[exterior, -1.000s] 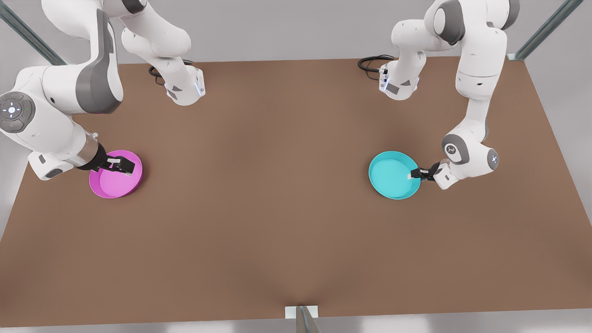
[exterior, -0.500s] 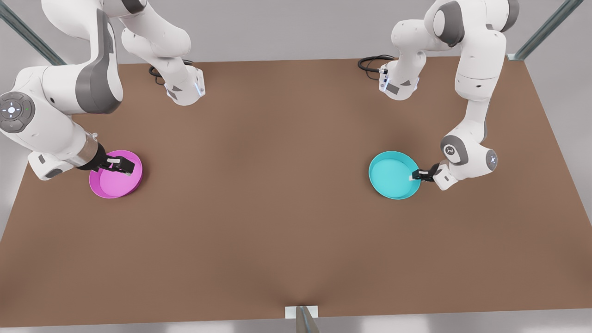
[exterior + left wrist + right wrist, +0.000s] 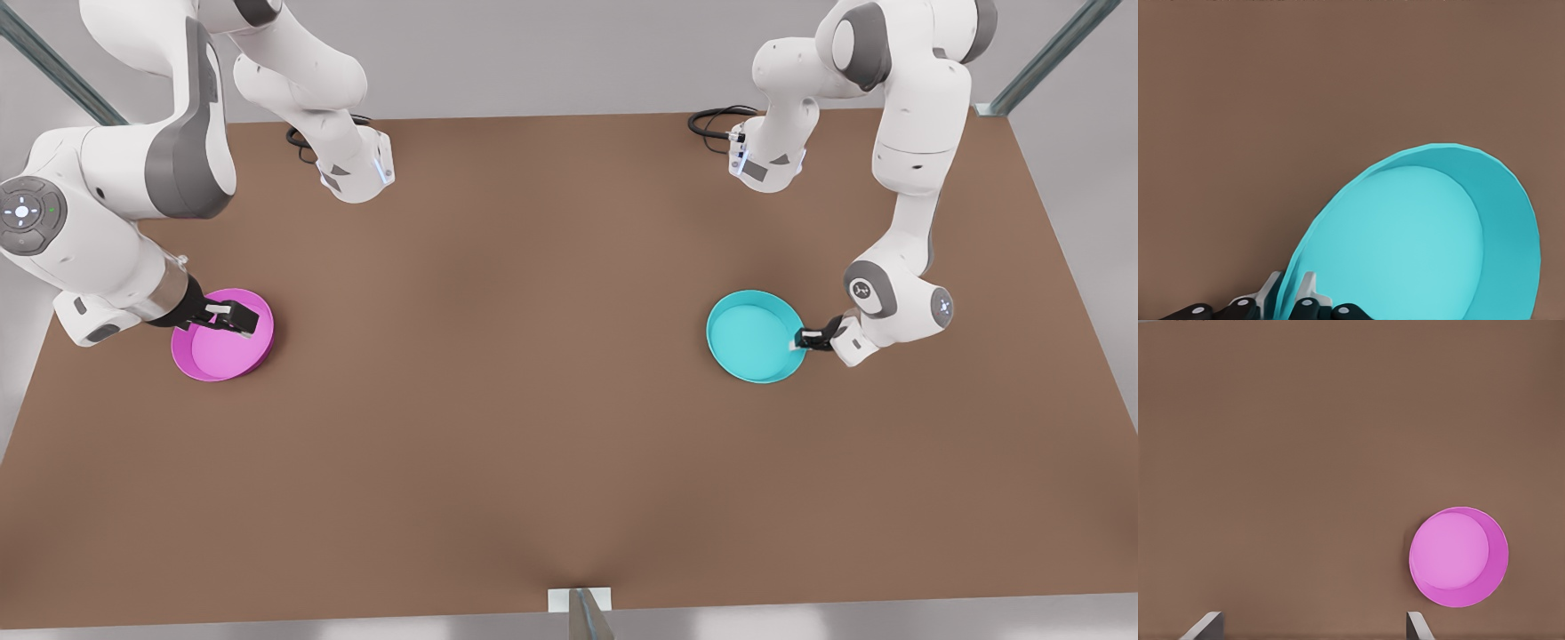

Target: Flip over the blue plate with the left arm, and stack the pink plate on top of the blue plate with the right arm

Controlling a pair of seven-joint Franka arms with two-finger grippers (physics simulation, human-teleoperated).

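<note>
The blue plate lies open side up on the brown table at the front view's right. My left gripper is shut on its rim at the side nearest that arm. In the left wrist view the two fingers pinch the rim of the blue plate, one inside and one outside. The pink plate sits open side up at the front view's left. My right gripper hovers well above it, open; in the right wrist view the pink plate looks small beyond the right gripper.
Both arm bases stand at the table's far edge, each with a black cable. A metal post sits at the middle of the near edge. Bare brown table stretches between the two plates.
The left gripper and its wrist have crept slightly toward the near edge and the front view's left, nudging the blue plate with it. The right arm has not moved.
</note>
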